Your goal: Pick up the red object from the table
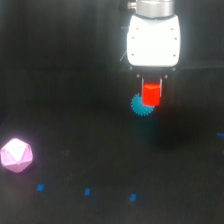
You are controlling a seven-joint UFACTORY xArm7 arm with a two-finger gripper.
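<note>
Red object [151, 94] sits pinched in your gripper [151, 89] | looks lifted off table [90, 150] | cyan ball [140, 106] just behind-below | remaining: hold steady.

The setting is dark all over, with no walls or windows to make out. Light falls brightest at the far side; the near left fades into black.
</note>
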